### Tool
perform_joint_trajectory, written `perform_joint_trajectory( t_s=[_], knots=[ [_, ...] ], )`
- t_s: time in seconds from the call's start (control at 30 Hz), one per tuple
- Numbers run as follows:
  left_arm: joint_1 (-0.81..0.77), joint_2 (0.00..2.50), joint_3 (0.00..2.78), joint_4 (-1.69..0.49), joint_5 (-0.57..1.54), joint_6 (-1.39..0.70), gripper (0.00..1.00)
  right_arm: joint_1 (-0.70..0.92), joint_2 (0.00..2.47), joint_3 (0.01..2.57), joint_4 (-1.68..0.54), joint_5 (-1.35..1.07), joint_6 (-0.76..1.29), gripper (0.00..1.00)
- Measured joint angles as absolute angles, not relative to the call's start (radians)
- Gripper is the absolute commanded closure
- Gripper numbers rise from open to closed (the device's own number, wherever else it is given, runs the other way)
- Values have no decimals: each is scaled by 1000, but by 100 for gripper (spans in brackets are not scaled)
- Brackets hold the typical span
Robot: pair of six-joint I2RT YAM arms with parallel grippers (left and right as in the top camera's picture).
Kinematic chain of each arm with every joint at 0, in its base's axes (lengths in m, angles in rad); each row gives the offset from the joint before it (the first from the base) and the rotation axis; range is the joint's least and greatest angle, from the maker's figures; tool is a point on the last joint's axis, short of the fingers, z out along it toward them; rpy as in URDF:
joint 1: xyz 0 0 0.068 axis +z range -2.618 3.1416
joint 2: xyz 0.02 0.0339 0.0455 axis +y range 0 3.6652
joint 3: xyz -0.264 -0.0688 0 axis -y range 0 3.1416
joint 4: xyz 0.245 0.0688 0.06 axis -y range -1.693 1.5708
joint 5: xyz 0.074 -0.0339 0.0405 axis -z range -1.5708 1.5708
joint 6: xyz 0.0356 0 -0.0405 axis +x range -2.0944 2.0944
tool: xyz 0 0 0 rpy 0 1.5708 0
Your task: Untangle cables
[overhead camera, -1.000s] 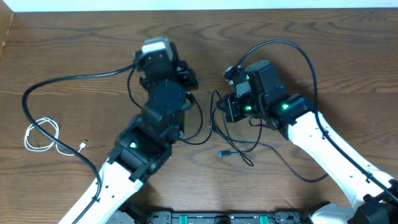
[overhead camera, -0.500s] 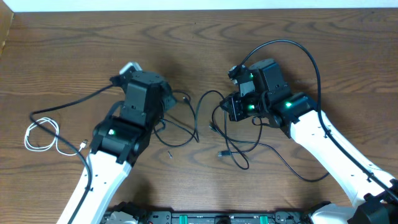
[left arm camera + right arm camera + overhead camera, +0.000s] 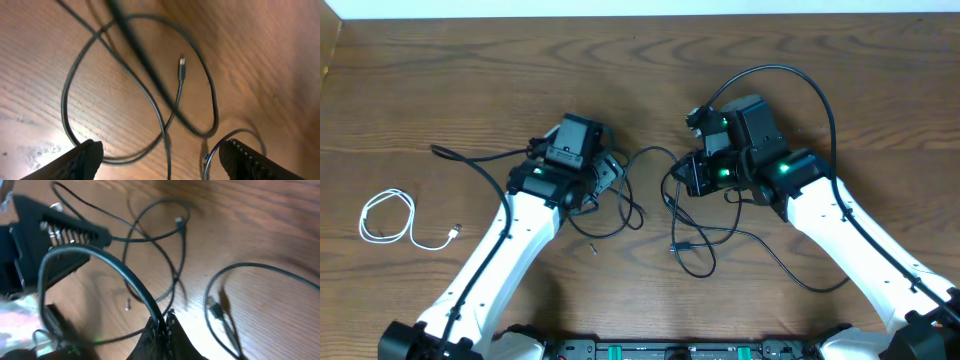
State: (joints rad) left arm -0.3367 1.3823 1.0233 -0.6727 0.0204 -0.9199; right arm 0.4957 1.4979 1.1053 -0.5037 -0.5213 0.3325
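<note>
Two black cables (image 3: 650, 195) lie looped over each other at the table's middle. My right gripper (image 3: 672, 186) is shut on one of them; in the right wrist view that black cable (image 3: 125, 272) arcs up out of the closed fingertips (image 3: 164, 324). My left gripper (image 3: 610, 178) stands open just left of the tangle. In the left wrist view its jaws are wide apart, well above the wood. A black cable (image 3: 162, 125) runs between them untouched, and a plug (image 3: 181, 67) lies ahead. The white cable (image 3: 388, 218) lies coiled far left, apart from both arms.
A black plug end (image 3: 675, 247) and a small loose piece (image 3: 591, 248) rest on the wood in front of the tangle. Thick black arm wires (image 3: 800, 85) loop behind the right arm. The table's back edge (image 3: 640, 14) runs along the top.
My left gripper has opened and come down toward the tangle, and the black cable near it now lies slack on the table. The right gripper has held still, shut.
</note>
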Motion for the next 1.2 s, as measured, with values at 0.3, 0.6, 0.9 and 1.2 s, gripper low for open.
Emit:
perform_joint_trajectory(
  t_s=[0.3, 0.6, 0.9, 1.2],
  knots=[
    [-132, 1114, 1023, -684, 24, -807, 10, 530, 1498, 1105, -420, -575, 334, 99],
    [19, 792, 1024, -765, 20, -730, 10, 609, 1499, 1139, -327, -638, 418, 98],
    [39, 731, 1023, -852, -15, -631, 10, 610, 1499, 1426, -352, -666, 483, 98],
    [39, 743, 1024, -868, -29, -620, 10, 611, 1565, 1562, -281, -582, 471, 99]
  ],
)
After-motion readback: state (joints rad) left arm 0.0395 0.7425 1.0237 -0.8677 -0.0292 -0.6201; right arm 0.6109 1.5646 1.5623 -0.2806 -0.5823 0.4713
